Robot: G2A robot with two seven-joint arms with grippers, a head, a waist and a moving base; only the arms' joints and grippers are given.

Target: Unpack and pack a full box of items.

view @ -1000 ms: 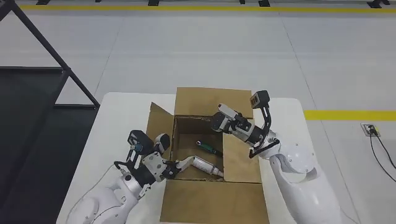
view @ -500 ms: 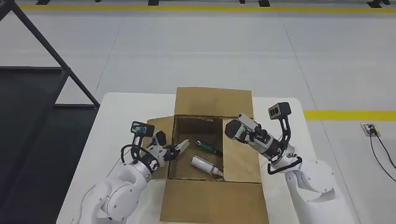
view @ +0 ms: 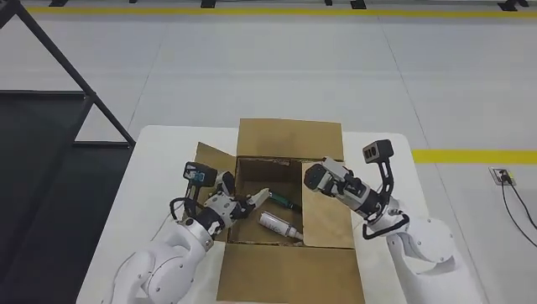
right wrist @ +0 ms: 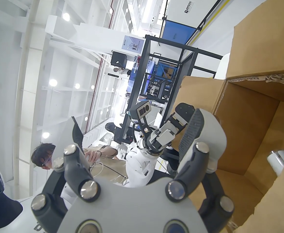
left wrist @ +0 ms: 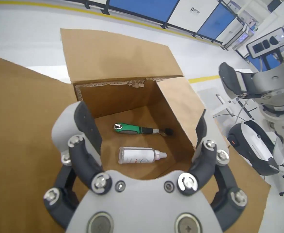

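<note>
**Over the box's left wall, the left gripper [view: 256, 198] is back, and empty**

On the floor of the open cardboard box [view: 289, 275] a white spray bottle [view: 277, 224] lies on its side. A green-handled screwdriver [view: 281, 199] lies just beyond it, towards the far wall, and the two do not touch.

A second ago the left gripper was down inside the box with its fingers at the bottle. Half a second ago it had drawn out to the left, and the bottle stayed where it lay. Now it has come forward again to hang over the left wall, aimed in at both items. In the left wrist view its fingers [left wrist: 83, 120] are spread wide with nothing between them.

The right gripper [view: 312, 175] hung over the box's right side a second ago. It has since pulled back above the right flap and kept there. Its fingers are also apart and hold nothing (its wrist view looks mostly out at the room).

My reading is that the bottle was let go, not lifted. Whether it was deliberately placed or slipped from a grasp cannot be told. The left arm seems lined up for another reach, and the green handle is the nearer target. Being round, the bottle may roll when the fingers close on it.
</note>
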